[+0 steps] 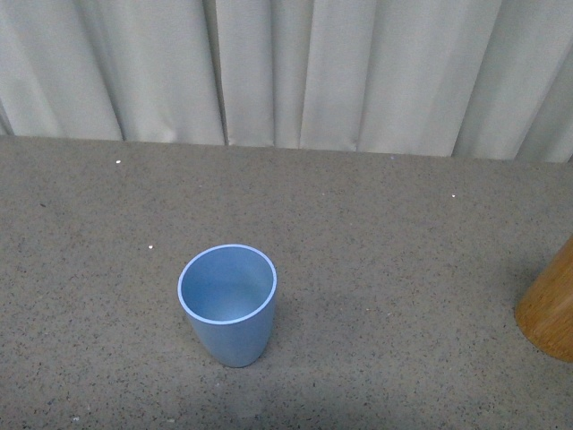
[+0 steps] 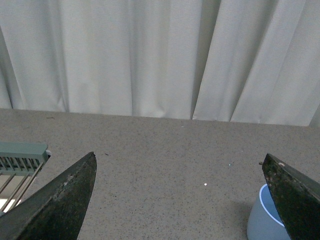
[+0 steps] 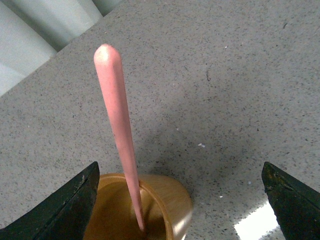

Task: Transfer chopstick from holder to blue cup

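Observation:
The light-blue cup [image 1: 227, 305] stands upright on the speckled grey table, left of centre in the front view, with nothing showing inside it. The tan wooden holder [image 1: 550, 307] is cut off by that view's right edge. In the right wrist view a pink-red chopstick [image 3: 118, 121] stands in the holder [image 3: 165, 205], leaning on its rim. My right gripper [image 3: 180, 172] is open above it, the stick nearer one finger than the other. My left gripper [image 2: 180, 162] is open over bare table, with the blue cup [image 2: 264, 220] beside one fingertip [image 2: 292, 192].
A pale pleated curtain [image 1: 286, 72] closes off the table's far edge. A grey-green slatted rack [image 2: 20, 160] shows at the edge of the left wrist view. A bright patch [image 3: 257, 222] lies on the table near the holder.

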